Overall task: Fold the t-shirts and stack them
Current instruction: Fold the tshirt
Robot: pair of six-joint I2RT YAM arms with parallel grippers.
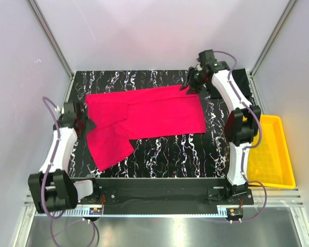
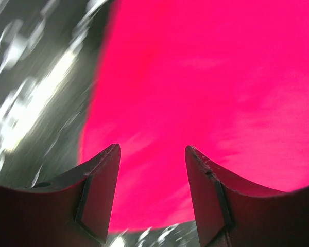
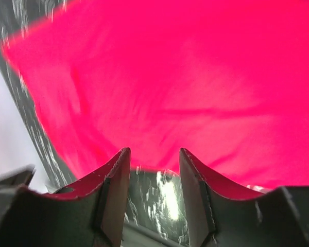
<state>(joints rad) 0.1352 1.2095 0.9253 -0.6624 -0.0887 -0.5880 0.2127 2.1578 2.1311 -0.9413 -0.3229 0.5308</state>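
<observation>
T-shirt (image 1: 154,121), red, lies partly folded across the worktop (image 1: 165,159). We judge it soft, light and floppy, best pinched at a hem or corner. Left pincer (image 1: 89,123) and right pincer (image 1: 189,86) both stand apart at its edges, holding nothing.

Robot lab test cell, plain white panel walls (image 1: 144,31) in aluminium framing (image 1: 51,38), black white-veined counter (image 1: 165,154), left arm (image 1: 59,149) and right arm (image 1: 237,134) bolted to a base rail (image 1: 159,189), purple cables (image 1: 52,110) looping, yellow plastic tray (image 1: 273,154) alongside.
</observation>
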